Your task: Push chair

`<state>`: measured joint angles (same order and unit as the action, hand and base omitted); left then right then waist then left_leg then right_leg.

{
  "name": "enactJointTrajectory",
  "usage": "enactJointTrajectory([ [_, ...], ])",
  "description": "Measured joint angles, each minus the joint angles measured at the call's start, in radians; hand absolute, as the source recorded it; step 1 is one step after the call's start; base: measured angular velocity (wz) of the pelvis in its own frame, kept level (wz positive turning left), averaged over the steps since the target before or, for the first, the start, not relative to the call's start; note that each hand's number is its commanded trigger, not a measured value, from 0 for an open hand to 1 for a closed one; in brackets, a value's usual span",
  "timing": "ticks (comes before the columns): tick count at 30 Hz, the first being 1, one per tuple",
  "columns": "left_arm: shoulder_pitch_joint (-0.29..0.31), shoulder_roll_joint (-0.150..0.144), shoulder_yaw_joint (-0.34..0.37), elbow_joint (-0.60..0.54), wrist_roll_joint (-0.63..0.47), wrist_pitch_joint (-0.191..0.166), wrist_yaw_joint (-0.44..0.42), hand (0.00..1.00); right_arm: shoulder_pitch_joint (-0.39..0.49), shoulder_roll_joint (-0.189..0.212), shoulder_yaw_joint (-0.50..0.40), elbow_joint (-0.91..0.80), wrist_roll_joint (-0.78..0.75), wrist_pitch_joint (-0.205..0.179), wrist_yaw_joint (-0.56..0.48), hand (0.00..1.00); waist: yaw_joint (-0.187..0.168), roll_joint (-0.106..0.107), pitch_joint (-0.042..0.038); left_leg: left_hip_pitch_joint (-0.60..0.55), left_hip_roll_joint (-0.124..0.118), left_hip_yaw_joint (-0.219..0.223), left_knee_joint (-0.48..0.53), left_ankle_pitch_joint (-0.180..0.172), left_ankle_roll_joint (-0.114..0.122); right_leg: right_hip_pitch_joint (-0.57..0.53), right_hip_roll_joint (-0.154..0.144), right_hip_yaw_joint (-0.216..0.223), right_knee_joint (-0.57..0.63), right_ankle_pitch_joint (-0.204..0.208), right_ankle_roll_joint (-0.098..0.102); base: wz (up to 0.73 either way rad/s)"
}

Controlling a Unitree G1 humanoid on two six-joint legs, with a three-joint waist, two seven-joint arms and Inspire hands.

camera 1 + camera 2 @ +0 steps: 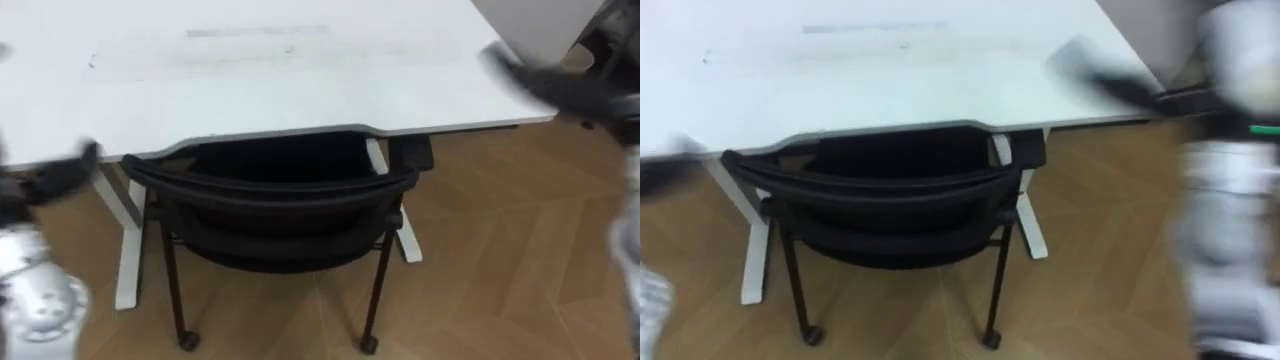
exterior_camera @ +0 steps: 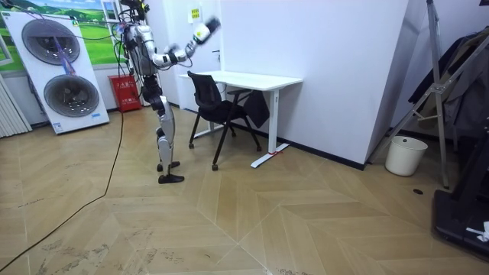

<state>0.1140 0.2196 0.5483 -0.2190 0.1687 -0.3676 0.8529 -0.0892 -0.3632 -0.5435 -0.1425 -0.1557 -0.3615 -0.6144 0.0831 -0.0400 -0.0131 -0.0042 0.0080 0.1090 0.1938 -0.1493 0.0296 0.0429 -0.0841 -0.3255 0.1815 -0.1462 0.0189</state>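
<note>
Left eye view: the black chair (image 1: 270, 195), thin-legged on casters, sits with its seat under the smooth white desk (image 1: 260, 80). The left hand (image 1: 62, 172) is beside its curved top rail and the right hand (image 1: 555, 85) over the desk, both spread open. Pressing the rail evenly should roll it straight.

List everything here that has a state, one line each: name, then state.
chair: upright on its casters, seat partly tucked under the desk, backrest toward the robot.
desk: standing on its white legs.
left hand: beside the backrest's left end, apparently not touching it; spread open.
right hand: raised over the desk's right corner; spread open.
bucket: upright.
</note>
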Motion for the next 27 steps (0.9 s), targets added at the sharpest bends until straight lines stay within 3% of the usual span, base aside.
enactJointTrajectory([
  [1,0.045,0.014,0.092,-0.020,-0.135,-0.047,0.064,0.00,0.049,-0.026,-0.098,-0.036,0.136,-0.015,-0.060,0.00,-0.017,0.010,-0.0077,0.021,-0.005,0.004,-0.014,-0.002,0.002,0.014,-0.003,0.005,0.000,-0.008,0.006,-0.07],
  [2,0.080,0.018,0.144,-0.025,-0.206,-0.056,0.093,0.00,0.081,-0.031,-0.150,-0.049,0.206,-0.026,-0.089,0.00,-0.022,0.017,-0.0149,0.033,-0.006,0.013,-0.021,-0.003,0.003,0.016,-0.005,0.015,0.005,-0.013,0.009,-0.30],
  [3,0.164,0.013,0.217,-0.023,-0.338,-0.054,0.143,0.00,0.154,-0.026,-0.230,-0.058,0.327,-0.032,-0.144,0.00,-0.023,0.038,-0.0125,0.053,-0.005,0.031,-0.030,-0.010,0.002,0.024,-0.003,0.029,0.006,-0.017,0.009,-0.36],
  [4,0.243,-0.015,0.257,0.004,-0.483,-0.048,0.177,0.00,0.252,0.001,-0.277,-0.053,0.449,-0.024,-0.189,0.00,-0.031,0.048,-0.0109,0.060,-0.006,0.038,-0.030,-0.015,0.000,0.027,-0.004,0.035,0.014,-0.025,0.009,-0.37],
  [5,0.283,-0.035,0.272,0.079,-0.613,-0.040,0.194,0.00,0.342,0.047,-0.302,-0.034,0.547,-0.004,-0.215,0.00,-0.034,0.051,-0.0077,0.067,-0.007,0.043,-0.031,-0.018,-0.003,0.017,-0.008,0.043,0.040,-0.043,0.007,-0.18],
  [6,0.298,-0.040,0.276,0.134,-0.671,-0.033,0.196,0.00,0.377,0.068,-0.310,-0.013,0.581,0.009,-0.223,0.00,-0.034,0.050,-0.0077,0.068,-0.007,0.048,-0.031,-0.021,-0.006,0.008,-0.010,0.048,0.052,-0.053,0.005,-0.14],
  [8,0.356,-0.065,0.244,0.370,-0.877,0.002,0.174,0.00,0.519,0.146,-0.276,0.142,0.701,0.063,-0.203,0.00,-0.039,0.048,-0.0051,0.067,0.003,0.050,-0.028,-0.029,-0.014,0.006,-0.012,0.050,0.064,-0.064,-0.003,-0.08],
  [9,0.372,-0.071,0.227,0.443,-0.916,0.006,0.155,0.00,0.546,0.159,-0.255,0.197,0.724,0.075,-0.190,0.00,-0.042,0.044,-0.0059,0.067,0.007,0.054,-0.028,-0.030,-0.015,0.004,-0.011,0.054,0.065,-0.066,-0.004,-0.11],
  [10,0.392,-0.084,0.197,0.601,-0.998,0.019,0.105,0.00,0.589,0.173,-0.210,0.334,0.771,0.100,-0.154,0.00,-0.043,0.041,-0.0077,0.067,0.011,0.061,-0.027,-0.033,-0.020,-0.002,-0.006,0.071,0.070,-0.069,-0.005,-0.21],
  [11,0.399,-0.101,0.171,0.752,-1.090,0.025,0.061,0.00,0.605,0.185,-0.170,0.479,0.824,0.117,-0.114,0.00,-0.047,0.037,-0.0095,0.068,0.015,0.071,-0.025,-0.037,-0.022,-0.002,-0.002,0.077,0.067,-0.067,-0.008,-0.20],
  [12,0.399,-0.109,0.155,0.827,-1.128,0.029,0.042,0.00,0.611,0.196,-0.156,0.560,0.852,0.122,-0.093,0.00,-0.051,0.035,-0.0112,0.068,0.016,0.071,-0.024,-0.039,-0.023,0.002,-0.001,0.076,0.062,-0.065,-0.008,-0.06],
  [14,0.401,-0.158,0.136,1.064,-1.221,0.047,-0.048,0.00,0.618,0.245,-0.144,0.857,0.930,0.123,-0.025,0.00,-0.049,0.033,-0.0149,0.068,0.019,0.070,-0.007,-0.055,-0.022,0.015,-0.001,0.073,0.055,-0.070,-0.003,0.06],
  [17,0.410,-0.170,0.167,1.325,-1.258,0.087,-0.181,0.00,0.616,0.278,-0.146,1.187,0.954,0.139,0.060,0.00,-0.052,0.036,-0.0164,0.070,0.017,0.067,-0.002,-0.068,-0.022,0.035,0.000,0.071,0.040,-0.071,0.004,0.03],
  [18,0.412,-0.170,0.170,1.361,-1.255,0.094,-0.207,0.00,0.605,0.283,-0.145,1.236,0.953,0.145,0.076,0.00,-0.053,0.036,-0.0160,0.070,0.017,0.068,-0.002,-0.068,-0.021,0.038,0.000,0.071,0.039,-0.069,0.005,0.04],
  [21,0.414,-0.167,0.132,1.457,-1.189,0.163,-0.330,0.00,0.548,0.290,-0.100,1.398,0.900,0.209,0.146,0.00,-0.076,0.041,-0.0116,0.082,0.016,0.069,0.003,-0.073,-0.014,0.056,0.000,0.071,0.039,-0.065,0.009,-0.02],
  [23,0.376,-0.158,0.042,1.476,-1.004,0.229,-0.435,0.00,0.482,0.282,-0.017,1.419,0.881,0.266,0.212,0.00,-0.085,0.050,-0.0051,0.099,0.014,0.069,0.008,-0.077,-0.012,0.071,-0.001,0.075,0.037,-0.063,0.012,-0.07],
  [24,0.360,-0.153,0.013,1.477,-0.945,0.241,-0.463,0.00,0.460,0.279,0.007,1.421,0.869,0.277,0.229,0.00,-0.086,0.052,-0.0034,0.102,0.013,0.068,0.008,-0.077,-0.011,0.071,-0.001,0.075,0.035,-0.063,0.012,0.00],
  [26,0.273,-0.123,-0.113,1.468,-0.721,0.277,-0.551,0.00,0.367,0.261,0.134,1.427,0.855,0.304,0.302,0.00,-0.089,0.053,-0.0017,0.099,0.012,0.064,0.008,-0.078,-0.015,0.070,0.000,0.073,0.018,-0.057,0.018,0.00],
  [27,0.251,-0.116,-0.143,1.465,-0.673,0.283,-0.564,0.00,0.342,0.256,0.165,1.426,0.856,0.308,0.319,0.00,-0.090,0.054,-0.0015,0.099,0.012,0.065,0.008,-0.078,-0.014,0.071,0.001,0.074,0.016,-0.052,0.016,0.00],
])
